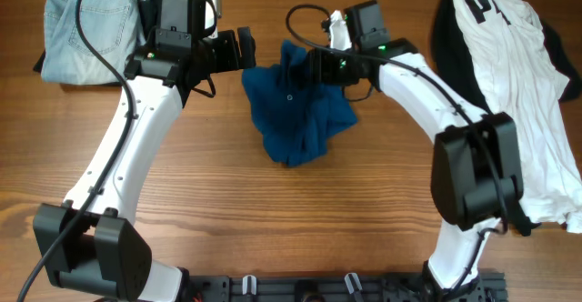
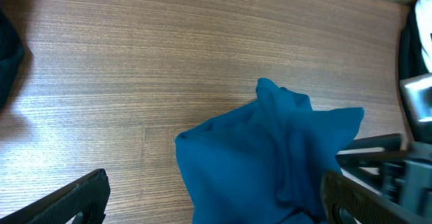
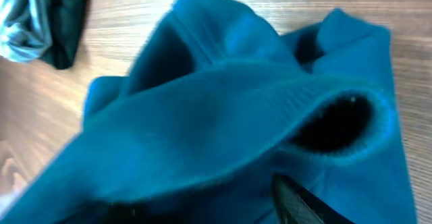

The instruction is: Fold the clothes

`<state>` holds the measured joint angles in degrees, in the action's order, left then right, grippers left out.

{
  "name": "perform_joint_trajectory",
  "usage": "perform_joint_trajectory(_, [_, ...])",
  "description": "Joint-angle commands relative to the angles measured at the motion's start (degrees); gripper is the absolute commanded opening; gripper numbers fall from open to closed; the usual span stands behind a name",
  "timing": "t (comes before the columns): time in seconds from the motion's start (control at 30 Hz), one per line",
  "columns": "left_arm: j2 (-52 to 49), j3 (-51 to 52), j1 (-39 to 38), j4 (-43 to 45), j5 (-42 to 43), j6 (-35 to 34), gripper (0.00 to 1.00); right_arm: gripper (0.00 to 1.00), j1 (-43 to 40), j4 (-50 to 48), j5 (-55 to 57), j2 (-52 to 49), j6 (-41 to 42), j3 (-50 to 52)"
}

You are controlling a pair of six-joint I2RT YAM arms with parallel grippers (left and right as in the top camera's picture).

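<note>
The dark-blue shirt (image 1: 296, 111) lies bunched at the table's middle, with one part pulled up into a peak toward my right gripper (image 1: 316, 66). In the right wrist view the shirt (image 3: 223, 102) drapes over the jaws. One finger shows beneath it and the jaws (image 3: 223, 207) are still closing, about half open. My left gripper (image 1: 245, 49) is open just left of the shirt's top edge. In the left wrist view its fingers (image 2: 216, 200) spread wide, with the shirt (image 2: 270, 156) between and beyond them, not gripped.
Pale denim jeans (image 1: 91, 20) lie at the back left over a black piece (image 1: 41, 64); both also show in the right wrist view (image 3: 34, 15). A white black-printed shirt (image 1: 523, 75) lies over black fabric (image 1: 444, 29) at the right. Bare wood (image 1: 273, 220) lies in front.
</note>
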<state>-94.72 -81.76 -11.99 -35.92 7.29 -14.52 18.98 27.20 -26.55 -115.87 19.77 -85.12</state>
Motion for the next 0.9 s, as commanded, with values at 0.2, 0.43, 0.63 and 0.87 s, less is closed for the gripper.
perform_joint_trajectory(0.2, [-0.87,-0.22,0.17,0.09,-0.57,-0.74,1.0,0.57,1.66,-7.96,3.04,-2.47,3.37,0.35])
perform_joint_trajectory(0.43, [-0.87,-0.22,0.17,0.09,-0.55,-0.74,1.0,0.56,4.42,-9.57,8.59,-4.04,4.42,0.35])
perform_joint_trajectory(0.63, [-0.87,-0.22,0.17,0.09,-0.57,-0.74,1.0,0.16,4.02,-8.76,9.03,-4.04,4.76,0.35])
perform_joint_trajectory(0.87, [-0.87,-0.22,0.17,0.11,-0.59,-0.72,1.0,0.04,-1.44,0.96,9.01,0.33,2.54,-1.11])
